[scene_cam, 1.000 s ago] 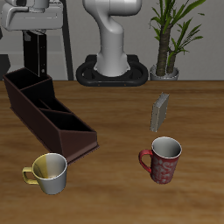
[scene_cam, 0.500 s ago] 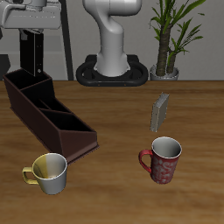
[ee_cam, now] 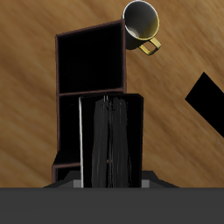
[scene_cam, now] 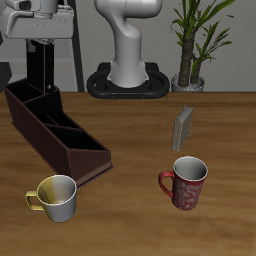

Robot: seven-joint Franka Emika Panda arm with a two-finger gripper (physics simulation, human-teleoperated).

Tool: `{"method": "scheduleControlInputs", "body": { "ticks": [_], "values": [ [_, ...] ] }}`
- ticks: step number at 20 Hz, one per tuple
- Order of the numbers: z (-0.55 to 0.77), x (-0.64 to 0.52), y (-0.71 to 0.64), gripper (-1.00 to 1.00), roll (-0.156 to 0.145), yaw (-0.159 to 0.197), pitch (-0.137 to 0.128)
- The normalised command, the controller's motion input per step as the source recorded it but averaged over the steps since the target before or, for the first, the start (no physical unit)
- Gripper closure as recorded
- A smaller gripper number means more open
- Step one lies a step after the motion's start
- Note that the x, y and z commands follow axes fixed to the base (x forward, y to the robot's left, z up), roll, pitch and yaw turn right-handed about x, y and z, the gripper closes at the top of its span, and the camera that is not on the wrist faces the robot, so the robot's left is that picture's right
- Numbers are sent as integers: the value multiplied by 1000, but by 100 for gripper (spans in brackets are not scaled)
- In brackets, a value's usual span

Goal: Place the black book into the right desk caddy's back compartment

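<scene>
The black book (scene_cam: 47,66) hangs upright from my gripper (scene_cam: 45,44), which is shut on its top edge. It shows as a broad dark slab in the exterior view. Its lower end hovers just over the back end of the right desk caddy (scene_cam: 58,128), a long maroon-brown tray with dividers. In the wrist view the black book (ee_cam: 112,140) stands straight out from the gripper, over the caddy (ee_cam: 87,61), whose dark sections lie beyond it. I cannot tell whether the book's bottom edge touches the caddy.
A yellow-white mug (scene_cam: 55,197) stands near the caddy's front end and appears in the wrist view (ee_cam: 140,22). A red mug (scene_cam: 183,183) and an upright grey patterned book (scene_cam: 182,127) sit across the table. A potted plant (scene_cam: 195,45) stands at the back.
The black book looks much the same as it did earlier. It stays above the caddy's back end.
</scene>
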Motion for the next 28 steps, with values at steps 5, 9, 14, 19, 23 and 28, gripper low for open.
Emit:
{"method": "scheduleControlInputs", "body": {
  "ticks": [5,9,14,19,23,28],
  "values": [
    [-116,119,34,100,13,11,10],
    [-99,92,35,100,-9,-22,10],
    [-88,67,118,100,17,-7,13],
    [-85,54,96,100,11,-4,12],
    [-83,51,65,100,2,-29,5],
    [-144,29,96,100,11,-30,25]
  ]
}}
